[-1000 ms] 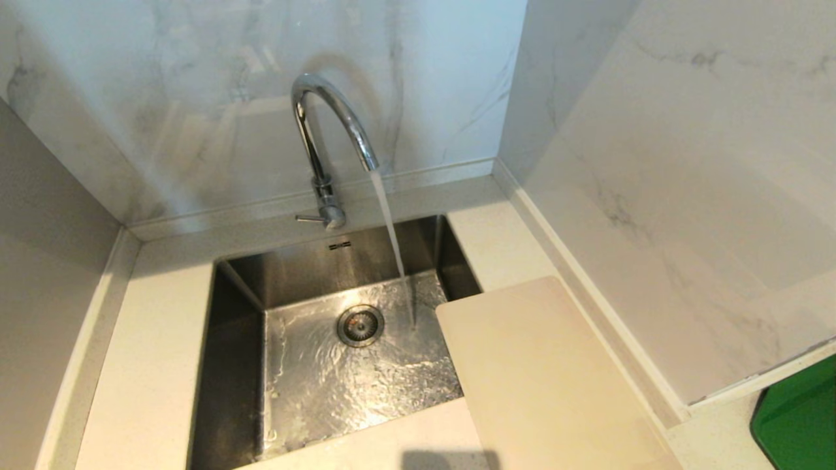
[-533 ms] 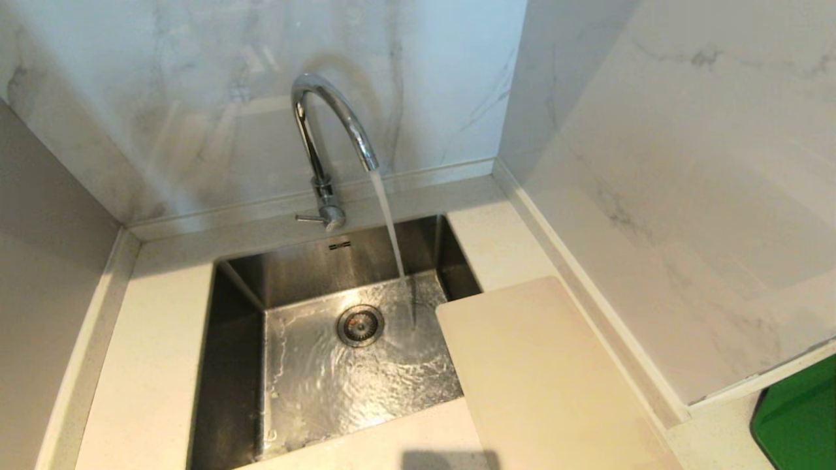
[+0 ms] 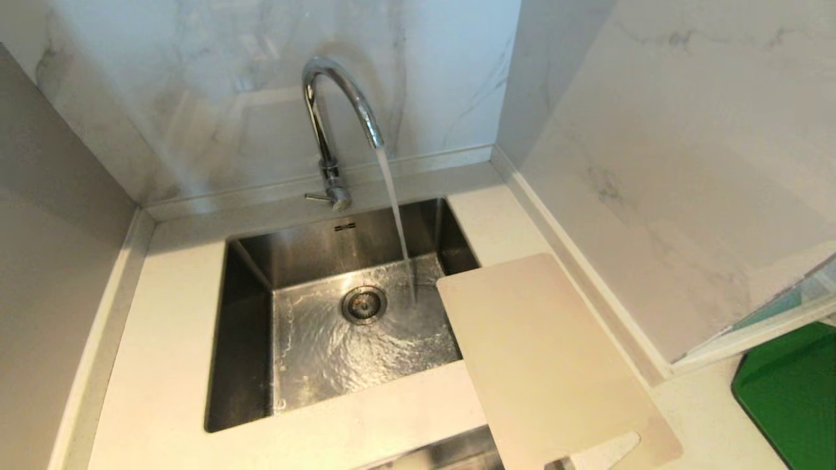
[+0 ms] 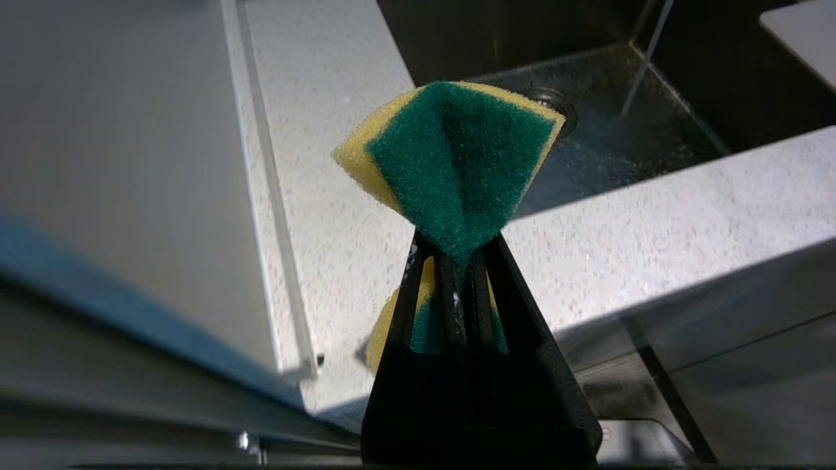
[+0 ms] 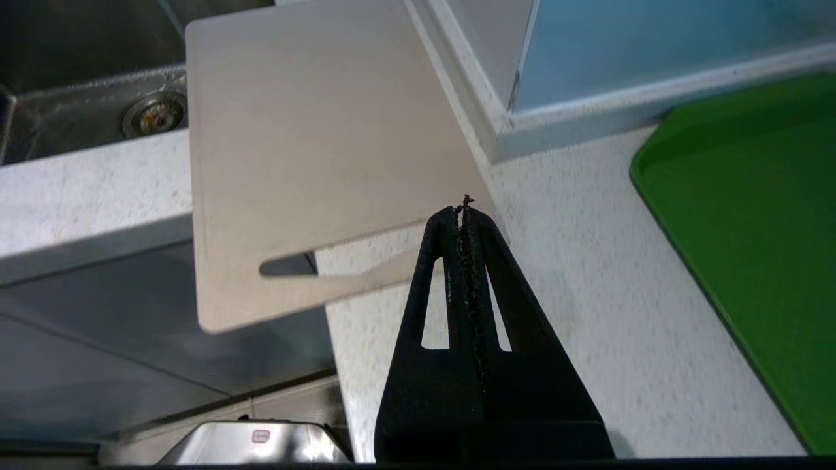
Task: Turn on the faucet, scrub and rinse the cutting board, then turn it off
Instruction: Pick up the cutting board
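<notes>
The chrome faucet (image 3: 336,111) arches over the steel sink (image 3: 248,281), and water streams from its spout to the basin floor near the drain (image 3: 364,304). The cream cutting board (image 3: 542,352) lies on the counter right of the sink, one corner over the basin, its slot handle (image 3: 604,450) at the near end. Neither arm shows in the head view. My left gripper (image 4: 457,251) is shut on a folded green-and-yellow sponge (image 4: 450,156), back from the counter's front edge. My right gripper (image 5: 465,212) is shut and empty, near the cutting board (image 5: 313,130) and its slot end.
A white speckled counter (image 3: 170,326) surrounds the sink, with marble walls (image 3: 653,130) behind and at the right. A green tray (image 3: 790,391) lies at the far right on the counter. The board overhangs the counter's front edge.
The whole head view has shifted: the scene sits a little farther and higher, so the board's slot end and the counter's front edge now show. Water keeps running.
</notes>
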You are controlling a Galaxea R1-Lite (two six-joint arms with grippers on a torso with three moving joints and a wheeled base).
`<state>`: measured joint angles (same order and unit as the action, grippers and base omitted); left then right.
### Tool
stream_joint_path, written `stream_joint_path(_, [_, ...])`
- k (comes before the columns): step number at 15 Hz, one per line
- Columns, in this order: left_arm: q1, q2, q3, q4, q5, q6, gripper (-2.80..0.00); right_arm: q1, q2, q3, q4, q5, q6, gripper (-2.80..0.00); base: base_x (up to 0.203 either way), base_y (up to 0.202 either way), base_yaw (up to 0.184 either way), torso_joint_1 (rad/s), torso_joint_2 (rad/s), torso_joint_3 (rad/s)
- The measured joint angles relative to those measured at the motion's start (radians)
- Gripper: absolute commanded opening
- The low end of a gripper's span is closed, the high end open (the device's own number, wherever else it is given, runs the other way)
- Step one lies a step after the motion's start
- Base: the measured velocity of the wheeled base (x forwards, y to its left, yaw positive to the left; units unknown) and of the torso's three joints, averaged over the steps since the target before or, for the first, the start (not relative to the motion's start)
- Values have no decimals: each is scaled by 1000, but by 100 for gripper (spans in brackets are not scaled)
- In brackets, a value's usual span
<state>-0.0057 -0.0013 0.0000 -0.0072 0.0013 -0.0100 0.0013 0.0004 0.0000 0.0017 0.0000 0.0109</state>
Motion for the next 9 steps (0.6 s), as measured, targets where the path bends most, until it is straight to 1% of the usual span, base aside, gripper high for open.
stream_joint_path(3, [0, 0, 0, 0, 0, 0, -280, 0, 0, 0, 0, 0, 0, -280, -195, 0, 8, -2, 5, 4])
stream_joint_path(4, [0, 0, 0, 0, 0, 1, -280, 0, 0, 0, 0, 0, 0, -280, -72, 0, -29, -8, -8, -1])
stream_joint_path(9, [0, 0, 0, 0, 0, 1, -280, 0, 0, 0, 0, 0, -3, -280, 0, 0, 0, 0, 0, 0])
